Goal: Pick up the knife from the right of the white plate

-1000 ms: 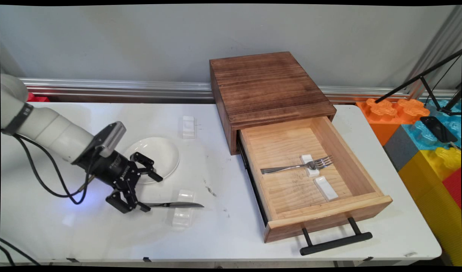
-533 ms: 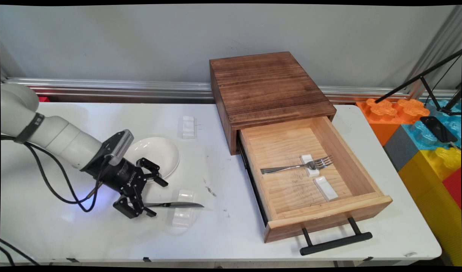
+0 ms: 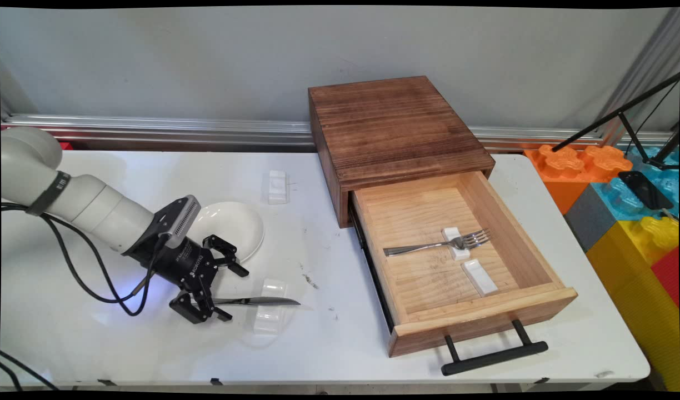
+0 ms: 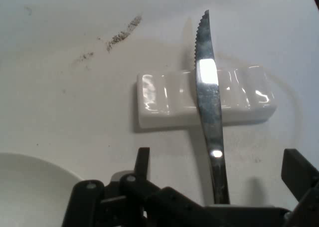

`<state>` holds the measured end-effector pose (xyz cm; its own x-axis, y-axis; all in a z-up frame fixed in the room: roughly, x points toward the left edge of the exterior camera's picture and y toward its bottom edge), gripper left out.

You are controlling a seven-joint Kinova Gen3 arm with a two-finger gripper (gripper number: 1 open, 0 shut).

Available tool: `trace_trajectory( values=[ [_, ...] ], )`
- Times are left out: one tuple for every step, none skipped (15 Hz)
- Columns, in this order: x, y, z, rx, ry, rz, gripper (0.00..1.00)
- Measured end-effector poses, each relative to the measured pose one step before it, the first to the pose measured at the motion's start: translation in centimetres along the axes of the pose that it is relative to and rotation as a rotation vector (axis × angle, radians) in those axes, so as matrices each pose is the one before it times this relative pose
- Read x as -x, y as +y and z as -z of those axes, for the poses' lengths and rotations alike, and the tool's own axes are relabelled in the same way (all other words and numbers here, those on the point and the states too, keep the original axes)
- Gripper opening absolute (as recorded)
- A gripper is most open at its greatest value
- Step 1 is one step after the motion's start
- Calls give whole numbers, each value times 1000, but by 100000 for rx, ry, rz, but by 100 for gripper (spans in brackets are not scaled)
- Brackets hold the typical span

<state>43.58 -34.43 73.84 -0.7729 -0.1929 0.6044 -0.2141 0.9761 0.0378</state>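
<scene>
— Where did we find the gripper [image 3: 224, 293]?

— Low over the table [image 3: 151, 344], spread wide, one finger [image 4: 142, 163] on each side of the knife [image 4: 209, 112] handle, neither touching it.

— And the knife?

— Its blade lay across a white rest [image 4: 204, 100] just ahead of the fingers. The white plate [image 3: 234, 230] sat just beside the gripper.
</scene>
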Motion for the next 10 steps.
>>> trace_trajectory(
  values=[
    [-8, 11, -56, -24, -155, -12, 100],
    [6, 11, -56, -9, -195, -19, 100],
    [4, 7, -64, -16, -234, -33, 100],
    [-6, -28, -68, -49, -277, 21, 100],
    [-15, -51, -81, -94, -278, -44, 100],
    [-27, -54, -53, -149, -151, -22, 100],
    [-16, -40, -29, -71, -105, 15, 100],
    [-21, -48, -42, -26, -179, -37, 0],
    [-3, -31, -33, 126, -306, -41, 0],
    [19, -18, -14, 197, -386, -18, 0]
  ],
)
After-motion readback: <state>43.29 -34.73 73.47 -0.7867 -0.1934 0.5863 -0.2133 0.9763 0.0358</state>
